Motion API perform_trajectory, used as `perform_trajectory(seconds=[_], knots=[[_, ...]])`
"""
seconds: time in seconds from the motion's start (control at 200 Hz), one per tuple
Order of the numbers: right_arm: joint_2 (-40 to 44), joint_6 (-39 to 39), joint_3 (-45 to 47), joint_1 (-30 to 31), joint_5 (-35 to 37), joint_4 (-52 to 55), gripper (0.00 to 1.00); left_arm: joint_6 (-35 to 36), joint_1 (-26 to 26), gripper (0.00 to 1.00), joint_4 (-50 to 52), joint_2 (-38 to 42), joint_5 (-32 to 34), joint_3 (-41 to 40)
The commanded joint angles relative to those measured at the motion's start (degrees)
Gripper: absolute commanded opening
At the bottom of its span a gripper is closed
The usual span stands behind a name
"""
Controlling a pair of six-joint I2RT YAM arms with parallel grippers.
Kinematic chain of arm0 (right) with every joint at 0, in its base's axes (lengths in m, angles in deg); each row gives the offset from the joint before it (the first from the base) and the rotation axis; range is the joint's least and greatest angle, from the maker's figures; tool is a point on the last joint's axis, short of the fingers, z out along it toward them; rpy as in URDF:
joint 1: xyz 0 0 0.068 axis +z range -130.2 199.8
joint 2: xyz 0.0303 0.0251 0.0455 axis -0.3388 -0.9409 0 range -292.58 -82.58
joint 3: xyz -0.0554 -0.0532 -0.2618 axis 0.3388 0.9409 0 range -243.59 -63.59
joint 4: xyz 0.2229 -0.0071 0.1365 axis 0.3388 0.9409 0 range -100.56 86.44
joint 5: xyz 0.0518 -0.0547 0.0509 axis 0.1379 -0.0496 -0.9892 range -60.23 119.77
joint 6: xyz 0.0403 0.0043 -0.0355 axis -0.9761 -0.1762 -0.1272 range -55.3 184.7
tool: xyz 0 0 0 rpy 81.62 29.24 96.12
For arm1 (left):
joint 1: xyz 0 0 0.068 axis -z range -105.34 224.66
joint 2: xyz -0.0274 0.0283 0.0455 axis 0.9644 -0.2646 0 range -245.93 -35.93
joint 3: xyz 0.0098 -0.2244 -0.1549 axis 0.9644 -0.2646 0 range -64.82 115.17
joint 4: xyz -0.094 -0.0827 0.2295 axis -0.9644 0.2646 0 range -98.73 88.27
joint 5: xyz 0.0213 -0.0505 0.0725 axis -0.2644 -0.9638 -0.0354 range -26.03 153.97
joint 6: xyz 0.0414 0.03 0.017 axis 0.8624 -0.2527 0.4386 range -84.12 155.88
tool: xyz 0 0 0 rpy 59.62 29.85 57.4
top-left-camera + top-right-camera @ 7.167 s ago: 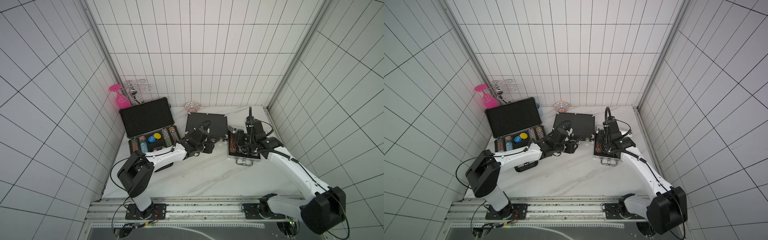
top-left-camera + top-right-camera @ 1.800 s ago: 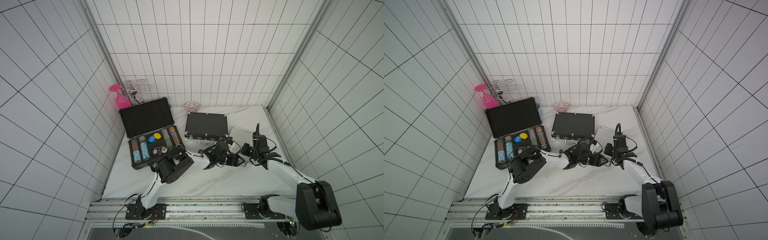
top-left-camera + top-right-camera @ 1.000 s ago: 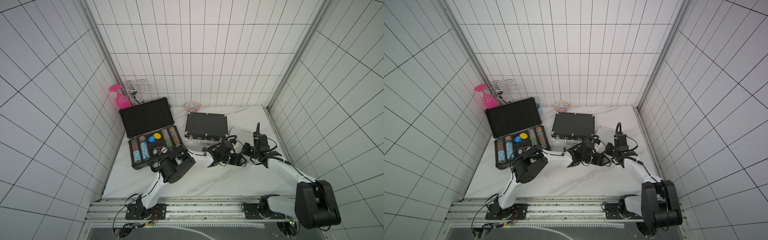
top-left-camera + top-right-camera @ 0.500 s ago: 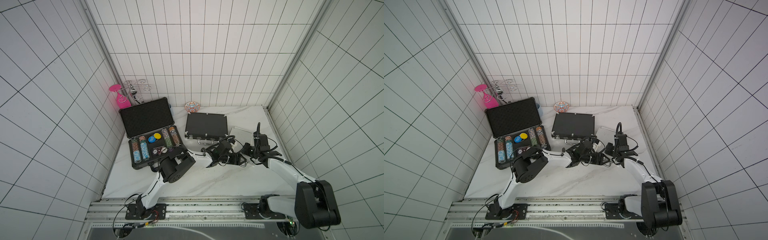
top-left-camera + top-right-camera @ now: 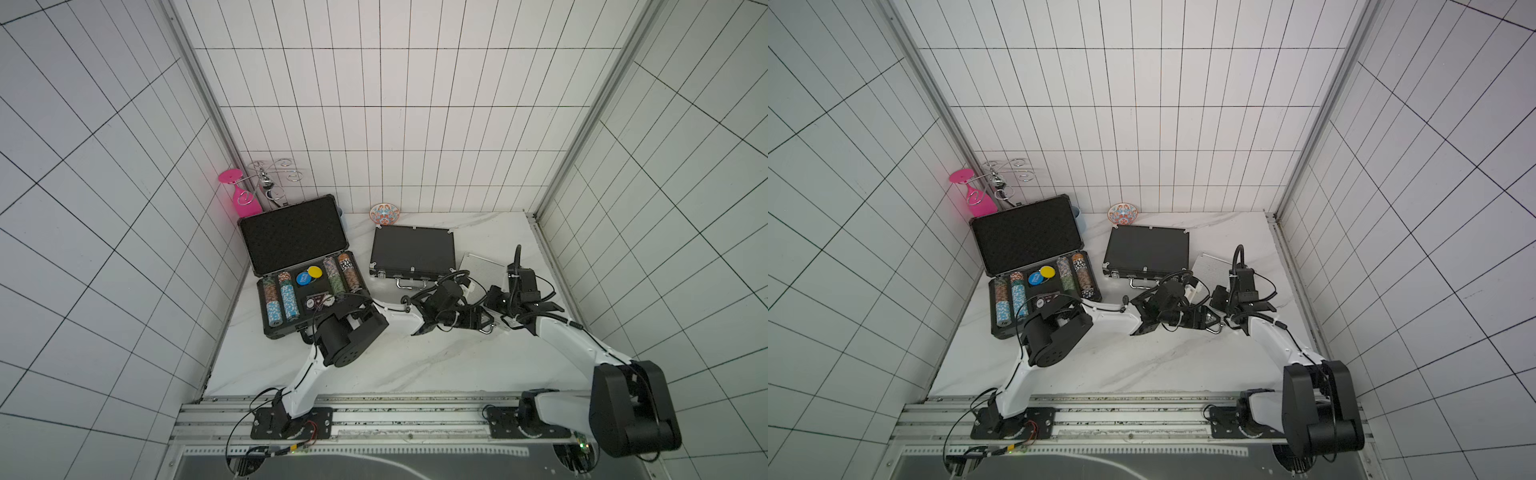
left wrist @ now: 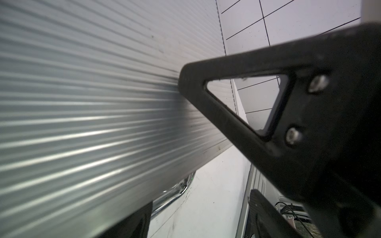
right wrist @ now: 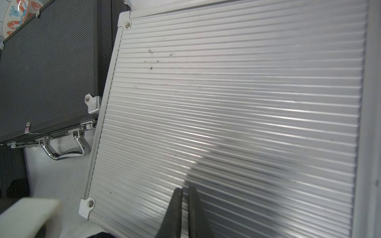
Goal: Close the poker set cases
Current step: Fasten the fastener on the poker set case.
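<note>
Small silver case [image 5: 482, 269] sits right of centre in both top views on the white marble table [image 5: 395, 365], lid down flat, largely hidden there by the two wrists. Can't tell whether the latches are caught. Right gripper [image 7: 185, 190] is closed, only a sliver between the tips, holding nothing. Its tips are down on the near part of the ribbed lid, at bottom centre of the right wrist view. In the left wrist view its triangular finger [image 6: 198, 72] meets the ribs and looks to be in contact. Left gripper [image 5: 478, 325] is at the case's front edge, arm reaching in from the left, jaws spread wide, nothing gripped. Its fingers [image 6: 134, 222] show at the bottom of the left wrist view, with the case's chrome handle [image 6: 175, 192] and bare table in the gap. Medium black case [image 5: 411, 251] at centre, just left of the silver one, is shut, handle [image 7: 66, 151] toward the robot. Large black case [image 5: 293, 232] left of centre is open, foam lid standing up, poker chips [image 5: 286, 297] in rows in the base. Back left corner: pink glass [image 5: 241, 199], foot up, at a wire rack [image 5: 272, 176]. Patterned bowl [image 5: 384, 212] by the back wall.
</note>
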Motion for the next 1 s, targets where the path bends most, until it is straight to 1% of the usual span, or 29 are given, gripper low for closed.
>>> perform_trajectory(seconds=[0.0,0.28,0.635,0.849,0.994], knots=[[-1.60,0.59,0.17,-0.72,2.22,9.48,0.12,-1.68,-0.06,0.75,-4.33,1.42,0.10,-0.75],[-1.60,0.66,0.05,-0.72,2.06,9.51,0.12,-1.78,-0.23,0.75,-4.26,2.93,2.17,-0.67],[-1.42,0.57,0.44,-0.70,1.95,9.49,0.11,-2.31,-0.32,0.75,-5.74,2.94,2.55,-0.43],[-1.25,0.49,0.39,-0.81,2.48,9.52,0.11,-2.70,-0.12,0.75,-6.08,2.88,1.64,0.36],[-0.98,0.31,0.26,-0.79,2.55,9.49,0.11,-3.33,-0.17,0.75,-7.07,3.40,2.36,-0.51]])
